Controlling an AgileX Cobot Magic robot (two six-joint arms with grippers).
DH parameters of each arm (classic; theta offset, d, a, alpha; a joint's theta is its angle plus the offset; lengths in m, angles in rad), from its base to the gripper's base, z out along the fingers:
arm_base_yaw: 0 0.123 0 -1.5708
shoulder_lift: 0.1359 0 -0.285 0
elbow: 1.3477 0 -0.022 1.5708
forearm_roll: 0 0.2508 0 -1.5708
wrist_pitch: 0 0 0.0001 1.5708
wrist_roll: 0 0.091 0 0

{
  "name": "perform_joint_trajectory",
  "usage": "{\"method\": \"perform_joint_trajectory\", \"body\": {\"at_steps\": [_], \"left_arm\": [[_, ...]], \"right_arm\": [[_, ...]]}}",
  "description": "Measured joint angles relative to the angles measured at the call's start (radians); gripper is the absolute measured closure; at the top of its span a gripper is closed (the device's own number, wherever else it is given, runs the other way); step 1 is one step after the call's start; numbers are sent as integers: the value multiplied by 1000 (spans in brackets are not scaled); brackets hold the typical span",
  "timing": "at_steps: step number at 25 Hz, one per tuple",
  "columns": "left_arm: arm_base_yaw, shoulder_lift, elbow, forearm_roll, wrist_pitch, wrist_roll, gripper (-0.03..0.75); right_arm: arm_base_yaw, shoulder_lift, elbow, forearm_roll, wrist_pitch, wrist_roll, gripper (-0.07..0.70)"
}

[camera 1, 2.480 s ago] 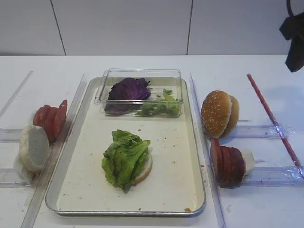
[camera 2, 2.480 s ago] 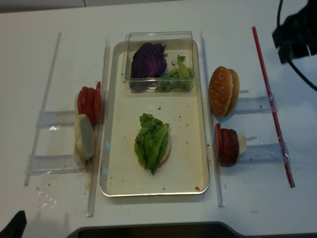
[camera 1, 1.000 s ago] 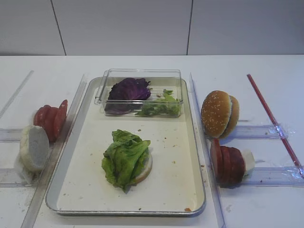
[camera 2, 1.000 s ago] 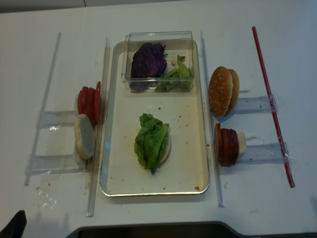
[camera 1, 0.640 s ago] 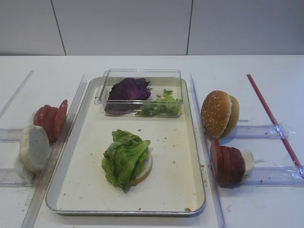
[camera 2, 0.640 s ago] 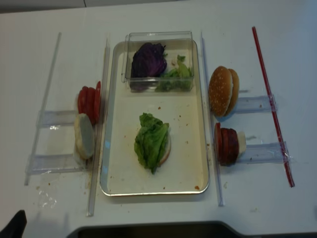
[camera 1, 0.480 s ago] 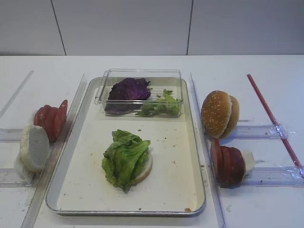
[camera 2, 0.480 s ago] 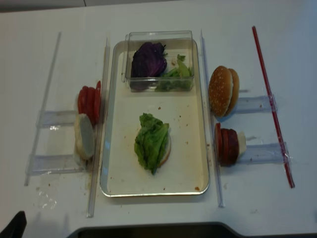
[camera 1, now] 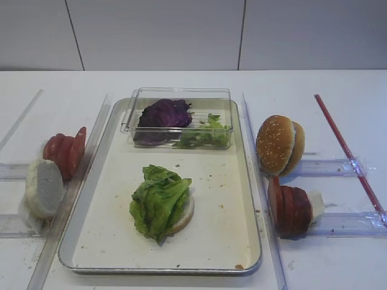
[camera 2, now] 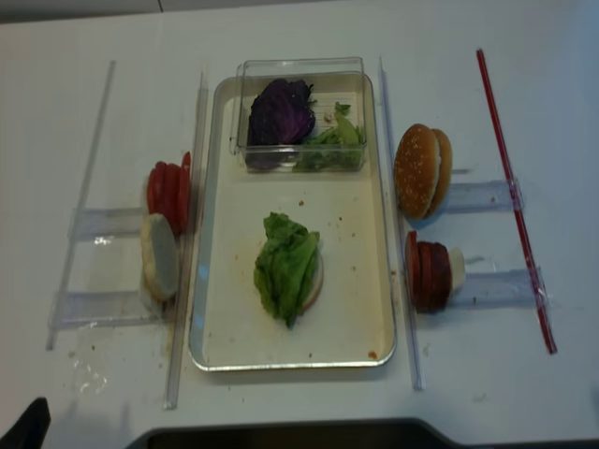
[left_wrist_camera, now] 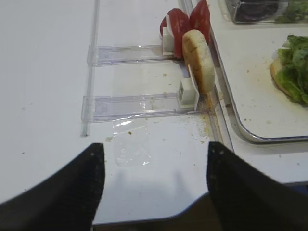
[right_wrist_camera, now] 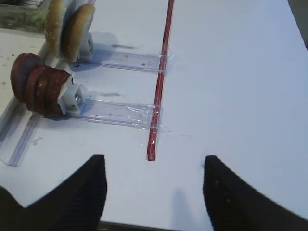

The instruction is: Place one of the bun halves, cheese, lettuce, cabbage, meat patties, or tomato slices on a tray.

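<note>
On the metal tray (camera 1: 115,181) lies a bun half (camera 1: 187,211) with frilly green lettuce (camera 1: 158,199) on top. Purple cabbage (camera 1: 163,113) sits in a clear box at the tray's far end. Tomato slices (camera 1: 63,151) and a pale bun half (camera 1: 42,187) stand left of the tray. A sesame bun (camera 1: 275,145) and meat patties (camera 1: 290,208) stand to its right. Cheese is out of view. My right gripper (right_wrist_camera: 154,161) hangs open over bare table near the patties (right_wrist_camera: 36,84). My left gripper (left_wrist_camera: 155,144) is open at the table's front edge, empty.
Green leaf scraps (camera 1: 205,136) share the clear box (camera 1: 181,93) with the cabbage. Clear plastic rails (camera 1: 335,166) hold the food on both sides. A red strip (camera 1: 347,154) runs along the far right. The table's front edge (left_wrist_camera: 202,209) is close under the left gripper.
The right arm, seen at the top right of both high views earlier, has left them. Over the last second no food has moved.
</note>
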Motion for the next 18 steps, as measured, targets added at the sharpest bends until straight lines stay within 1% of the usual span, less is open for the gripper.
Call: {"method": "perform_joint_trajectory", "body": {"at_steps": [5,10,18], "left_arm": [[0,0,0,0,0,0,295],[0,0,0,0,0,0,295],[0,0,0,0,0,0,295]], "right_arm": [[0,0,20,8,-28,0,174],[0,0,27,10,-43,0,174],[0,0,32,10,-48,3,174]]}}
